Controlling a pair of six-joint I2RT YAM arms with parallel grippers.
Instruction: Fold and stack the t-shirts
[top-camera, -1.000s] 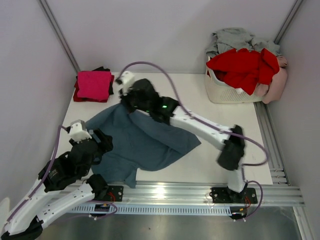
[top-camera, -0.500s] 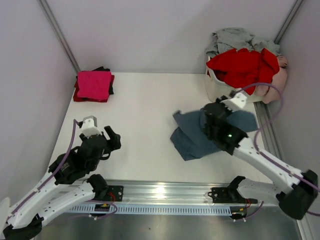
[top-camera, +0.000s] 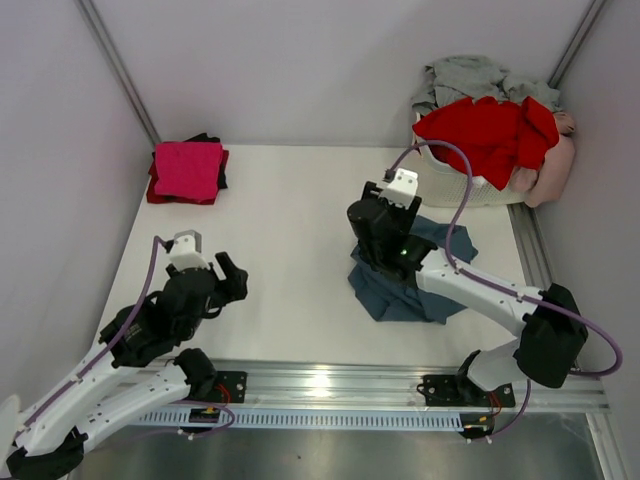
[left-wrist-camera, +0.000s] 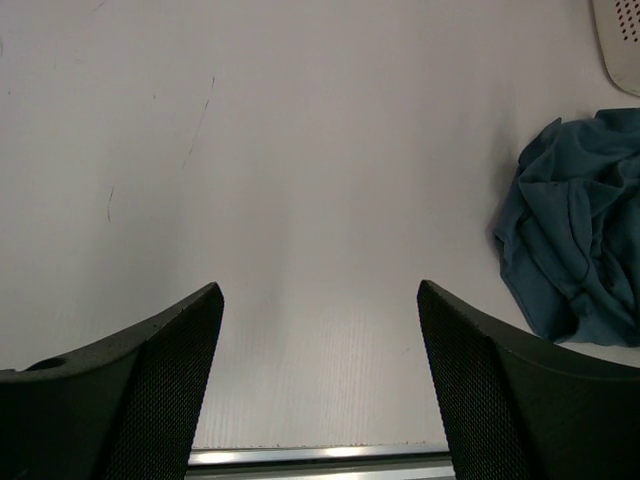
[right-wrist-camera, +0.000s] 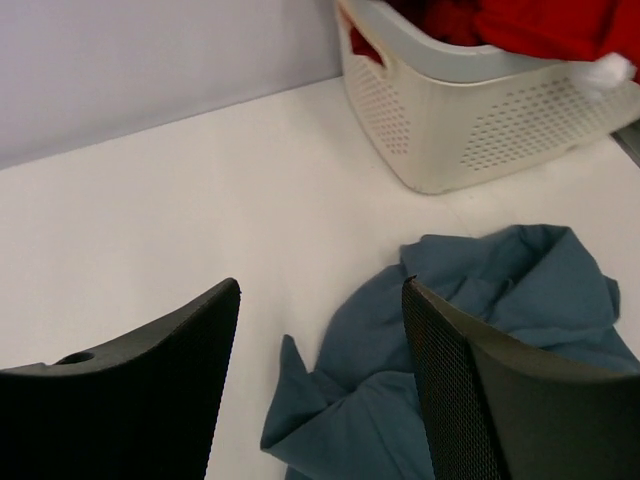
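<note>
Your right fingers (top-camera: 378, 225) are spread wide w/ nothing between them (right wrist view: only bare counter and a fold of cloth show in the gap, no pinch). They hang over the upper-left edge of the large slate blue-grey cotton t-shirt (top-camera: 395, 295). It lies crumpled in a loose heap, unfolded, right of centre in the overhead frame. You can't tell from either view whether the fingertips touch the cloth.

The heap sits on the white counter (top-camera: 290, 200) near the white perforated plastic laundry basket (top-camera: 450, 188), w/ a strip of bare counter between them. The basket is in the upper right of the overhead frame, approx. in the back corner. A red cotton t-shirt (top-camera: 490, 135) is piled over its top, and a grey t-shirt (top-camera: 470, 75) is bunched behind that. A pale pink t-shirt (top-camera: 560, 165) droops over the basket's right side.

Your left fingers (top-camera: 228, 278) are also spread apart and empty. They're over bare counter in the lower left of the overhead frame, well apart from the blue-grey heap. In the left wrist view the heap shows at the right edge and a corner of the basket at the upper right.

Upper left of the overhead frame: a folded magenta cotton t-shirt (top-camera: 188, 168) lies flat on top of a black t-shirt (top-camera: 208, 138), whose edges peek out around it.
</note>
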